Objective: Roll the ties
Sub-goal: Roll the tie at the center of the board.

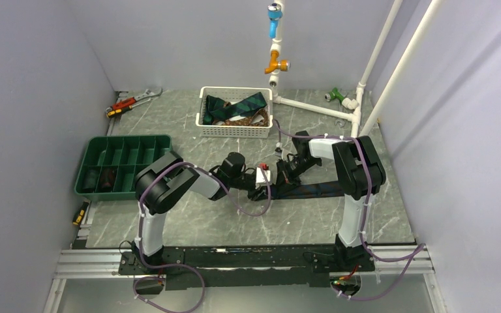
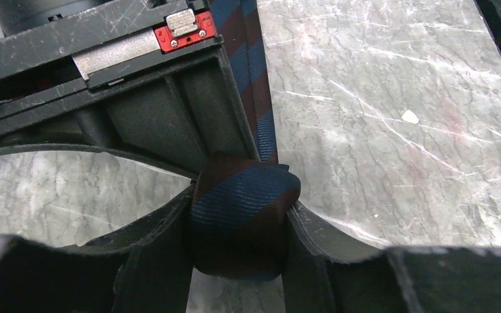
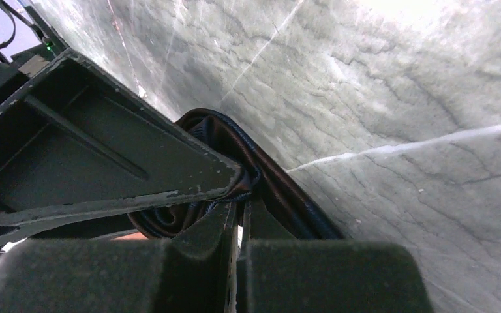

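Since the right gripper [image 3: 240,199], fingers pressed together, pinches the tie's edge beside the roll and the left gripper [image 2: 241,203] hugs the roll with a finger against each side, the winding will likely go best with slow turns under light, even pressure, so the layers stay tight and square. Navy with dark maroon diagonal stripes, the tie sits mid-table as a plump roll. Its unrolled tail [image 2: 256,72] lies flat on the grey marbled table [image 2: 398,98].
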